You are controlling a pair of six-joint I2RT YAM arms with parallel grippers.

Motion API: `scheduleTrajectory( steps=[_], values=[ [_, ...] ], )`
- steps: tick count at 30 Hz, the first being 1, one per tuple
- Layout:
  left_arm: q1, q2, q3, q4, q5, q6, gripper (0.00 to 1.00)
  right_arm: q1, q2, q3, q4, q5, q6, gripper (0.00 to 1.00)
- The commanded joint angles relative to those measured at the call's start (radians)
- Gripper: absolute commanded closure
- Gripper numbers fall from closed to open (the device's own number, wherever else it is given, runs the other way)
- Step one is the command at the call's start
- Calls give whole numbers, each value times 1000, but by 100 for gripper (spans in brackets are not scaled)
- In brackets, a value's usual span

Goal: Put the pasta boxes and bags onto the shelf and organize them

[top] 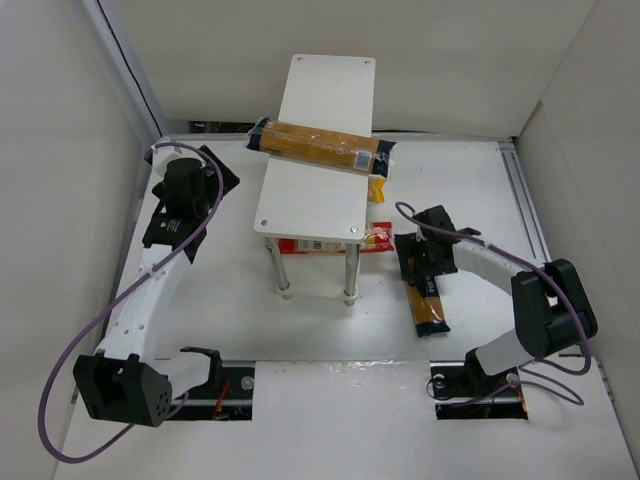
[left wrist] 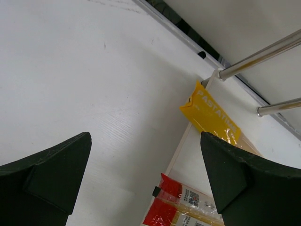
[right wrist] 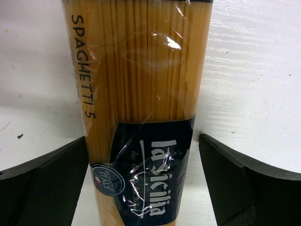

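My right claw (right wrist: 143,162) is spread wide astride the lower-right spaghetti pack (right wrist: 141,84), seemingly untouching; next I close, lift to shelf (top: 312,195).

The left arm (top: 150,285) and right arm (top: 495,265) are slim white tube links joined by bulky matt-black joint housings (top: 125,392), bolted at the near edge of the white desk (top: 330,430). A thin purple cable (top: 41,425) loops loosely off each arm. The left hand (left wrist: 145,141) and right hand (right wrist: 143,141) each have two broad, wedge-shaped, dull black fingers (left wrist: 51,174).
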State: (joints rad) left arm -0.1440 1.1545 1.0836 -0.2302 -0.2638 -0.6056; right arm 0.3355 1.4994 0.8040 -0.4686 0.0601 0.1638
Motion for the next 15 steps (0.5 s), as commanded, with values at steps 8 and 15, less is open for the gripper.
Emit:
scheduleTrajectory(
  steps=[8, 15],
  values=[
    [3, -111, -17, 45, -58, 24, 0, -9, -14, -2, 4, -18, -43, 72],
    [3, -142, -77, 34, -117, -19, 0, -125, -178, 44, 73, -177, -148, 100]
  ],
)
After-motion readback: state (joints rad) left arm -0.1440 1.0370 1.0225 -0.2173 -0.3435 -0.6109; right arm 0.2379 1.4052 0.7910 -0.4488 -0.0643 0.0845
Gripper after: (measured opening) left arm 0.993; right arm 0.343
